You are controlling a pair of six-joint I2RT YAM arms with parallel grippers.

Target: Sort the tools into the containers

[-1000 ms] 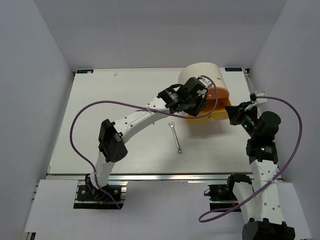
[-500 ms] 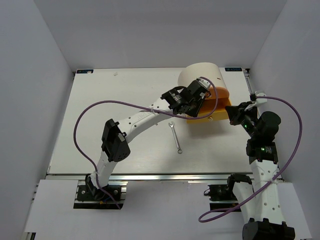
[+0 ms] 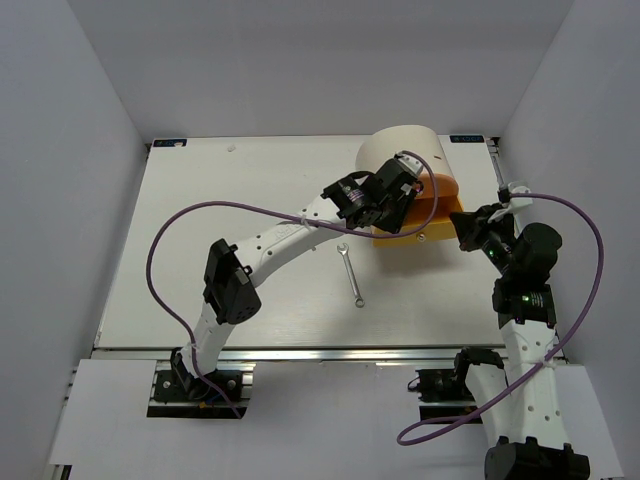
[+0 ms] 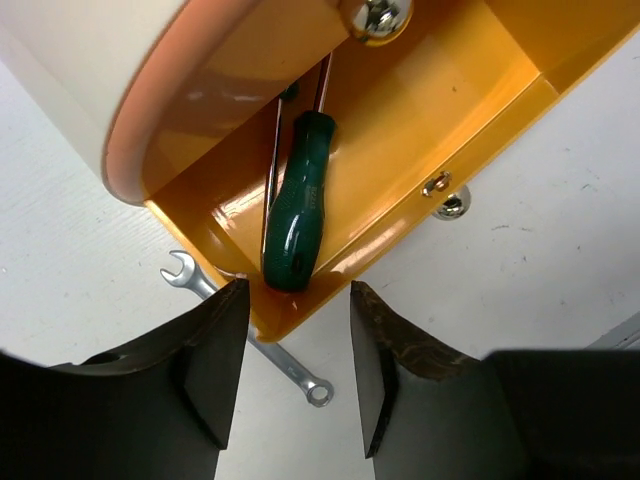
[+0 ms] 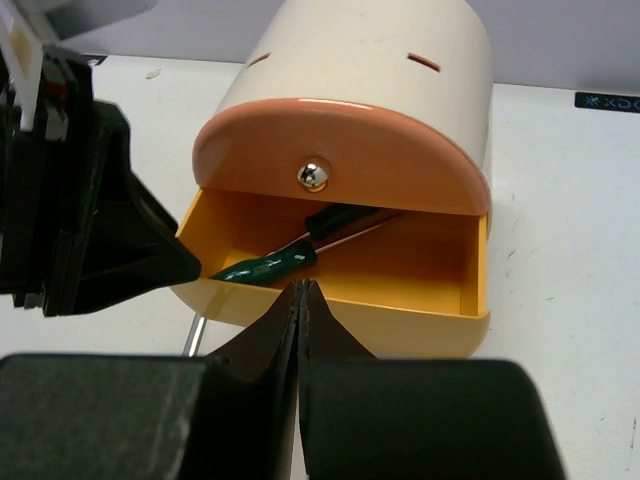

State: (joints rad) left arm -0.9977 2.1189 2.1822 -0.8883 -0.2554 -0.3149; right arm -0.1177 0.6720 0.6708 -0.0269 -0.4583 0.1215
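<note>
The pale beige drum box stands at the back right with its orange drawer pulled open. Dark green-handled screwdrivers lie in the drawer; in the right wrist view one handle lies in front and a second behind it. The silver wrench lies on the table in front of the drawer and also shows in the left wrist view. My left gripper is open and empty above the drawer's left end. My right gripper is shut and empty just in front of the drawer's right side.
The white table has side rails and grey walls around it. A purple cable loops over the left arm. A metal knob sits on the half-round lid above the opening.
My left gripper has barely moved over the drawer. The right gripper and the wrench have stayed where they were.
</note>
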